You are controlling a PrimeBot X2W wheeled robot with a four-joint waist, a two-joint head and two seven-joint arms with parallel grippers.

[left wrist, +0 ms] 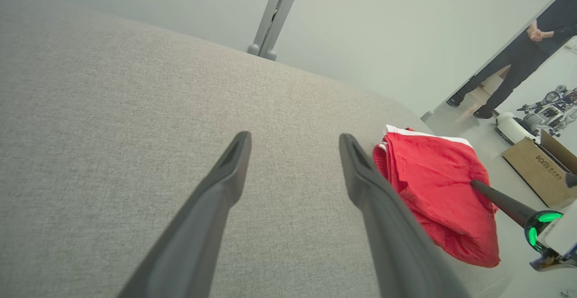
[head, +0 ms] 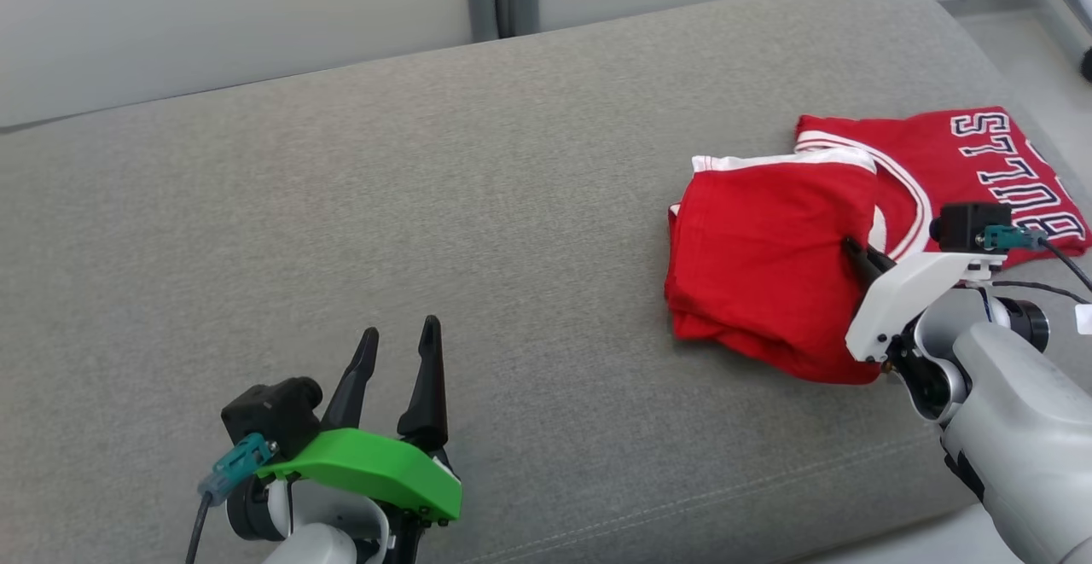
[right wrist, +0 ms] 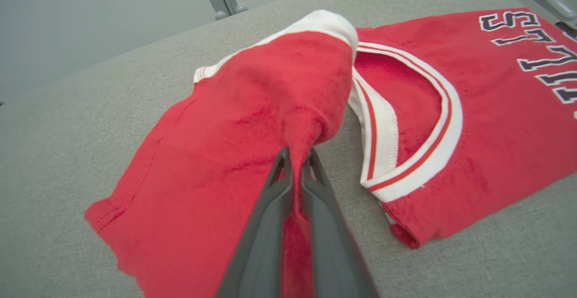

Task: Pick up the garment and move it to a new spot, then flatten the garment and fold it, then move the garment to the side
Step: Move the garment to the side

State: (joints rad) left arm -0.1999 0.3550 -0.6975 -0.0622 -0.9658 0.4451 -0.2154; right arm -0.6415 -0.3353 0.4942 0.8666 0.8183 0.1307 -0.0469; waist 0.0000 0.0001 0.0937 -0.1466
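Pinching a fold of the red garment [head: 768, 257], the right gripper [head: 856, 250] sits at the right side of the grey cushion [head: 384, 163] in head view. Garment lies folded there, a separate lettered red jersey flat toward the cushion's right edge. Left gripper [head: 399, 334] low left, fingers spread, nothing between them, well apart from the garment.

Left wrist view: spread fingers over bare cushion, garment to their right. Person [left wrist: 518, 59] standing and cardboard box [left wrist: 536, 167] on the floor beyond.

Right wrist view: jaws clamped on a raised ridge of red fabric, white-trimmed neckline just to the right.
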